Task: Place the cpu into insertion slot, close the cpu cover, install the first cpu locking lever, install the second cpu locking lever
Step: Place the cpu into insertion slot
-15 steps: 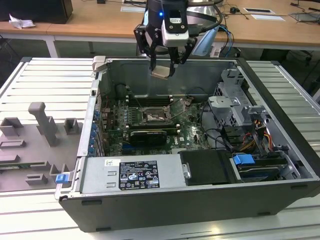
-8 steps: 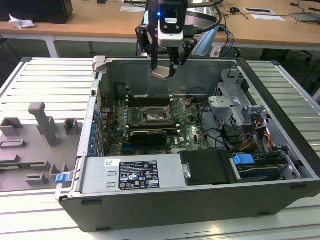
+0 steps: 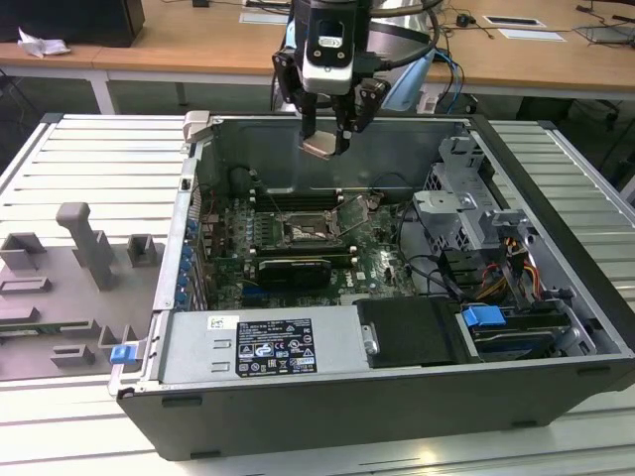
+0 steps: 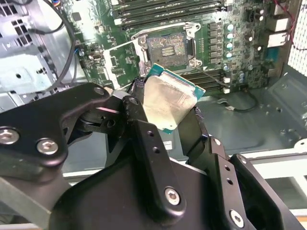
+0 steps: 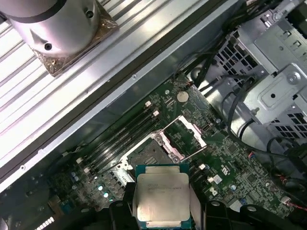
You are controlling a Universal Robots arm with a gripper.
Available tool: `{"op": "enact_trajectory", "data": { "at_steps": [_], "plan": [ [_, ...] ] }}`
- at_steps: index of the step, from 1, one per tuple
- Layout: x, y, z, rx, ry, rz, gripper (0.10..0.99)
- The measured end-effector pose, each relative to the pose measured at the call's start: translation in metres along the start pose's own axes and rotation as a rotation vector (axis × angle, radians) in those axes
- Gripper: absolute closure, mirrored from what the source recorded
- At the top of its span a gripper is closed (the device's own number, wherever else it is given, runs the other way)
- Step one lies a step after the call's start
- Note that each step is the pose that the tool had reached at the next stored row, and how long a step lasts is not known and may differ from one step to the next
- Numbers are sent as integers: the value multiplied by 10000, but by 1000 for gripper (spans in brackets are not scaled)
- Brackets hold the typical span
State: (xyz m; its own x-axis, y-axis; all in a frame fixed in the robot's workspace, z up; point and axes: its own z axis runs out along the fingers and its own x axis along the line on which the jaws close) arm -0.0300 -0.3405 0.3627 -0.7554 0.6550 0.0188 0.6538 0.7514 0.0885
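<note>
While the cpu (image 5: 162,199) hung pinched by its edges in the closed gripper (image 3: 325,137), well above the bare insertion slot (image 5: 145,153), any twist in that narrow hold could have landed it misaligned and harmed the slot; the cpu cover (image 5: 170,146) stood open beside it.

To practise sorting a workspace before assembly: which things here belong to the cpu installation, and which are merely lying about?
Job in hand:
gripper, holding the cpu
insertion slot, empty
cpu cover, open

Lying about:
drive cage
grey fixture blocks
expansion card
</note>
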Motion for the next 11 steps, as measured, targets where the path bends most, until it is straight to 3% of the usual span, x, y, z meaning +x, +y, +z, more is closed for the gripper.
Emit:
{"op": "enact_trajectory", "data": {
  "at_steps": [2,11],
  "plan": [
    [0,0,2,-9,-42,478,557],
    [0,-1,9,-31,-143,1615,557]
  ]
}}
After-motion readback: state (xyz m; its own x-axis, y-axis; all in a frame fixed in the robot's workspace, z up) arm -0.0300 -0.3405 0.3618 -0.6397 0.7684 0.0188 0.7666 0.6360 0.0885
